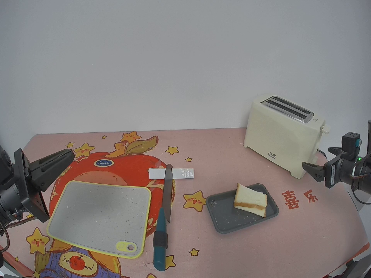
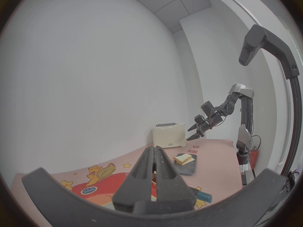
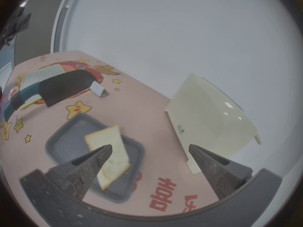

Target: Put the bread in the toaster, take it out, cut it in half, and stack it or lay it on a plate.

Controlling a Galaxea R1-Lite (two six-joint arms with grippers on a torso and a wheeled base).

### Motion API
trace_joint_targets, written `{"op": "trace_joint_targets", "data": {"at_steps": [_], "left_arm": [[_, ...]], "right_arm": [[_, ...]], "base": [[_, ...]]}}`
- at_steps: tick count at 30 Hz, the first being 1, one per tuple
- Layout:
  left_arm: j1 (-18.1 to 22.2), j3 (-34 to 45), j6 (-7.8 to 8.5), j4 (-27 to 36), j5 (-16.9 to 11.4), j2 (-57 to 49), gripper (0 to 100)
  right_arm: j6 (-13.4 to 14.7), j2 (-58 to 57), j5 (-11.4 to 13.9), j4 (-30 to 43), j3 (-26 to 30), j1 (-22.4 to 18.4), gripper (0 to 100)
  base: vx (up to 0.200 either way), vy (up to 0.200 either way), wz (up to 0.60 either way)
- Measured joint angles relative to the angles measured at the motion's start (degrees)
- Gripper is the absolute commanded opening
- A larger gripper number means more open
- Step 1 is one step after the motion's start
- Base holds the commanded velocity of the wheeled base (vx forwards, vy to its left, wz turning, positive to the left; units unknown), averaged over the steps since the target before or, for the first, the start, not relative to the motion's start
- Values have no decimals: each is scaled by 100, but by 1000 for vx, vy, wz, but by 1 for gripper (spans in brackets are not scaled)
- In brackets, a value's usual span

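Right gripper hangs empty with jaws wide apart at the table's right edge, near-right of the toaster. Bread lies on the grey plate, right of centre, near-left of the toaster. Knife lies left of the plate, teal handle near, blade tip crossing a white strip. Cutting board sits just left of the knife. Left gripper, fingers pressed together and empty, hovers at the table's left edge.

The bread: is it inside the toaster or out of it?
Out. The bread lies on the grey tray, apart from the toaster.
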Motion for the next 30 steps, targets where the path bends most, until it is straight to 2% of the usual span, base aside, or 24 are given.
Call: {"op": "trace_joint_targets", "data": {"at_steps": [3,8,11,13,14,19,22,30], "left_arm": [[0,-28,-16,22,139,-88,0],[-2,-37,-21,115,791,-160,0],[-7,-28,-22,345,1031,-171,0],[-7,-30,-21,567,1332,-174,0],[15,-59,-16,708,1649,-177,0],[168,-157,-7,1191,2849,-182,0],[268,-201,-13,1424,3089,-188,0],[369,-195,-29,1713,3109,-238,0]], "right_arm": [[0,-127,171,-11,91,-172,100],[6,-332,540,5,163,-412,100],[4,-411,685,22,185,-524,100],[4,-472,751,21,221,-596,100],[1,-507,769,16,258,-629,100],[1,-660,794,-6,427,-750,100],[-10,-814,798,-12,540,-916,100],[-32,-1243,785,-11,761,-1098,100]], "base": [[0,0,0],[0,0,0],[0,0,0],[0,0,0],[0,0,0],[0,0,0],[0,0,0],[0,0,0]]}}
